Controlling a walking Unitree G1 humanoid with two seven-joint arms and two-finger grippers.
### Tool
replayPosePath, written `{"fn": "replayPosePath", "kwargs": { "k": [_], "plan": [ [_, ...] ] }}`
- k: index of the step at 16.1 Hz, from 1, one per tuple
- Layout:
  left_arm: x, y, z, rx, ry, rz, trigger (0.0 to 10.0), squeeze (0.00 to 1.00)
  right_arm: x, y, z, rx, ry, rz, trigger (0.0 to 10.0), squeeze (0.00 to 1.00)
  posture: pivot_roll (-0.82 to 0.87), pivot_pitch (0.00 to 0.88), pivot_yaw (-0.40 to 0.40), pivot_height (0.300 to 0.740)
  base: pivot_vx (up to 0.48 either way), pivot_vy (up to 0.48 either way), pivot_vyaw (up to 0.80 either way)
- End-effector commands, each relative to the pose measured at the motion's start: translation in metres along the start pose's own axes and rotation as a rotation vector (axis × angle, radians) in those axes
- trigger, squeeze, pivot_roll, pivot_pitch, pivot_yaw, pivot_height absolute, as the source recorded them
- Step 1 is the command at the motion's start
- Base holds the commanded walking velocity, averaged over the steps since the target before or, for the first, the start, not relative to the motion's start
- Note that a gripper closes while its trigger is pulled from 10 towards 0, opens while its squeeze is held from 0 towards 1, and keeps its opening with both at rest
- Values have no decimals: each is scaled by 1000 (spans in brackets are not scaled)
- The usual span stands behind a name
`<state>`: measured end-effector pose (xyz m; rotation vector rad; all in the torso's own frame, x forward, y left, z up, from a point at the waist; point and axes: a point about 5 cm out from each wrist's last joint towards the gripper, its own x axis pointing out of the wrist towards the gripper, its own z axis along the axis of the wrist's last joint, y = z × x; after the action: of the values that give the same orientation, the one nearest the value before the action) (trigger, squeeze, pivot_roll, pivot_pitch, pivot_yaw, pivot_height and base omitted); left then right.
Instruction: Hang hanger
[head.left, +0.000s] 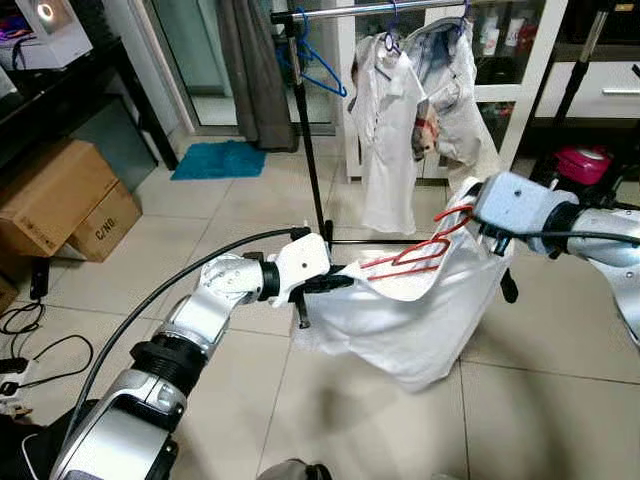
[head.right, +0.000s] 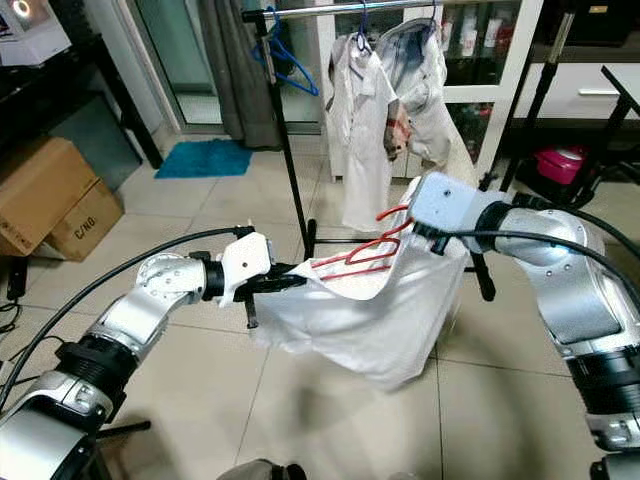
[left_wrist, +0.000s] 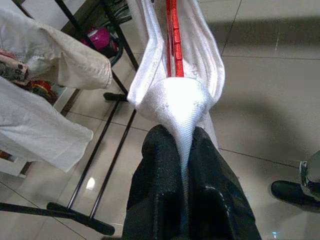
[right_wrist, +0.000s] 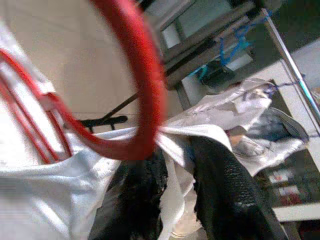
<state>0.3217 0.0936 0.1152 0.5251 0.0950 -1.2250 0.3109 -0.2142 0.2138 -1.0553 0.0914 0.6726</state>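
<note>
Between you & the garment rack (head.left: 310, 150), a white garment (head.left: 400, 320) w/ a red hanger (head.left: 415, 252) inside hangs stretched mid-air, off the floor, well short of the rack.

Left to right:
- Left gripper (head.left: 335, 283): fingers (left_wrist: 165, 185) clamped on a bunched corner of the cloth, holding that end up; the wrist view shows fabric pinched tight btwn them.
- Garment sags in the middle like a sling; hanger's long axis runs roughly level from the left gripper toward the right one, rising slightly at the right end. Hook end is at the right.
- Right gripper (head.right: 428, 236): fingers (right_wrist: 220, 190) parted around loose cloth beside the red hook (right_wrist: 135, 100), which curves just above them.
- Beyond, the rack bar (head.left: 400, 8) already carries two pale shirts (head.left: 400, 110) & a blue hanger (head.left: 320, 65).

Progress, as I judge it: garment's on the hanger & lifted; hanging isn't done. You'd need to step closer, raise the hook end, turn the hook over the bar, then let go both sides.
</note>
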Motion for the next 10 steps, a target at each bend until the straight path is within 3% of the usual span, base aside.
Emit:
{"fn": "replayPosePath", "kwargs": {
  "k": [1, 2, 5, 7, 8, 10],
  "plan": [
    [-6, 8, 1, 16, 5, 30, 0, 0, -1, -4, 10, -73, -32, 21, 10000, 1000, -190, 0, 159, 740, 0, 0, 0],
    [-6, 8, 1, 18, 5, 32, 0, 0, -1, -4, 10, -83, -36, 27, 10000, 1000, -190, 0, 159, 740, 0, 0, 0],
    [-11, 15, 0, 37, 16, 54, 0, 0, -2, 2, 18, -282, -72, 190, 10000, 1000, -210, 0, 160, 740, 0, 0, 0],
    [-14, 18, 0, 45, 20, 62, 0, 0, -3, -3, 20, -348, -74, 241, 10000, 1000, -214, 0, 154, 740, 0, 0, 0],
    [-17, 22, 1, 50, 15, 77, 0, 0, -5, -12, 26, -395, -82, 303, 10000, 1000, -217, 0, 145, 740, 0, 0, 0],
    [-18, 22, 2, 60, 4, 70, 0, 0, -7, -14, 27, -440, -73, 429, 10000, 1000, -219, 0, 135, 740, 0, 0, 0]
  ]
}}
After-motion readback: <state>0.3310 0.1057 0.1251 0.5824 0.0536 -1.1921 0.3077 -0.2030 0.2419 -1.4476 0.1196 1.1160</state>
